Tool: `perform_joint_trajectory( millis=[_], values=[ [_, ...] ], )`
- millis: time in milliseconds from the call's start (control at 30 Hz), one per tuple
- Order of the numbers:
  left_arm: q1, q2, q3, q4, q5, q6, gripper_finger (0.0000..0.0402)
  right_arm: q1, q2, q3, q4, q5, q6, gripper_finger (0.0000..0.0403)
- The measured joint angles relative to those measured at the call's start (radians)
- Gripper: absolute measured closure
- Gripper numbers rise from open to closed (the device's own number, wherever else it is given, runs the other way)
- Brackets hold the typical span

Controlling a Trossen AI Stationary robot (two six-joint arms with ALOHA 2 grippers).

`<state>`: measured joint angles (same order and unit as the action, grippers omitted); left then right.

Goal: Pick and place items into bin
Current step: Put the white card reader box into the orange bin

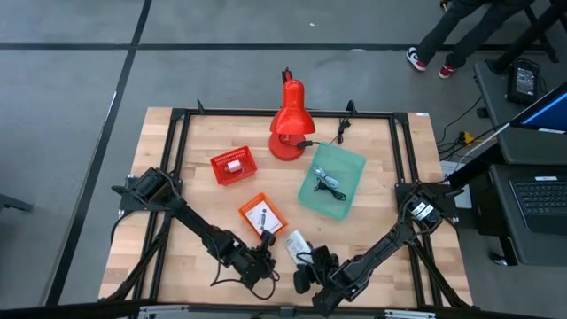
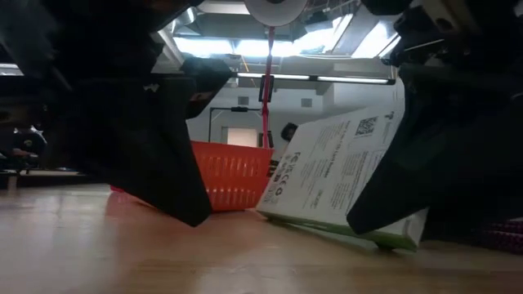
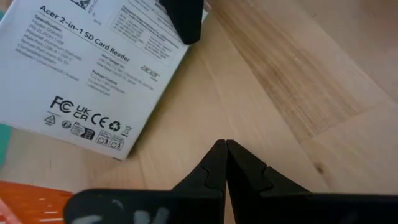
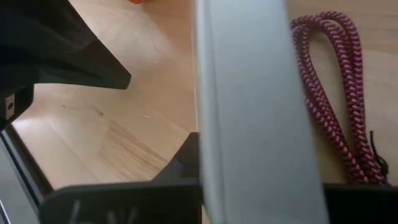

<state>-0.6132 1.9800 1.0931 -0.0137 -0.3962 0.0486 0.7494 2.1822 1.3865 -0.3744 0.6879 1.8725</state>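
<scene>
White printed card (image 4: 255, 112) sat edge-on, pinched in the right tool (image 1: 306, 266), low at the table's front edge near the middle; the low view showed the card (image 2: 339, 175) tilted, one corner touching the wood. Its print read "Acer 2-in-1 SD Card Reader" in the left wrist view (image 3: 93, 68).

Left tool (image 3: 225, 163): fingers pressed together, holding nothing, tips just above bare wood beside the card; in the high view (image 1: 263, 257) it lay just left of the right tool.

Red-and-black braided cord (image 4: 333, 93): lying loose on the table close beside the right tool.

Orange tray (image 1: 262, 214): flat on the table just behind the left tool, a white card lying in it.

Red mesh basket (image 1: 233, 166): mid-table, left of centre, a small pink-white object inside.

Green tray (image 1: 332, 182): right of centre, a black coiled cable (image 1: 330, 183) resting in it.

Red desk lamp (image 1: 290, 124): standing at the table's rear centre, between basket and green tray.
</scene>
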Motion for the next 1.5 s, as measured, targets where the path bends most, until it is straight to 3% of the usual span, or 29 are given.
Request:
perform_joint_trajectory(
  millis=[333,667,933,1167,1500],
  values=[
    [-0.031,-0.006,0.0,0.016,0.005,0.047,0.04,0.007,0.0,0.0,0.005,0.009,-0.027,0.0381],
    [-0.09,-0.123,0.0,0.014,0.059,0.123,0.04,0.038,-0.015,0.012,0.012,0.044,-0.074,0.0381],
    [-0.112,-0.332,-0.072,0.006,0.129,0.133,0.04,0.052,-0.02,0.151,-0.104,0.11,-0.213,0.0381],
    [-0.147,-0.563,-0.231,0.031,0.125,0.13,0.04,0.053,-0.021,0.27,-0.27,0.134,-0.262,0.0381],
    [-0.2,-0.859,-0.507,0.2,-0.009,0.111,0.04,0.008,-0.022,0.362,-0.357,0.114,-0.367,0.0381]
  ],
)
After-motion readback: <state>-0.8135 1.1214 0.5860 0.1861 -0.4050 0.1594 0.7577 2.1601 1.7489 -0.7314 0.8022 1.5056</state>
